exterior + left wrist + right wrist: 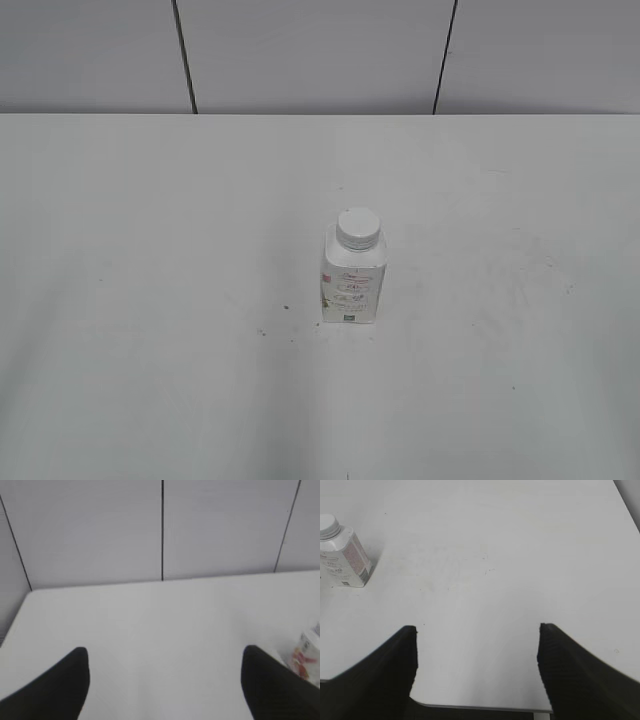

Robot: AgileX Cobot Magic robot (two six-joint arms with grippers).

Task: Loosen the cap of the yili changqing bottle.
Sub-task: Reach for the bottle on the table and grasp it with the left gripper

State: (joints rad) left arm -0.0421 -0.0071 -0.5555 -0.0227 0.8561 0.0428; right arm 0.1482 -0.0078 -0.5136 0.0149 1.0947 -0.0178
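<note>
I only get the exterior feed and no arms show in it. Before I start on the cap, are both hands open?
Observer: Yes. The left hand is open, nothing between its fingers.
Operator: And the right?
Observer: The right hand is open too, over bare table near its front edge.
Operator: Does either wrist view see the bottle?
Observer: Both. The bottle stands upright at the far left of the right wrist view, cap on.
</note>
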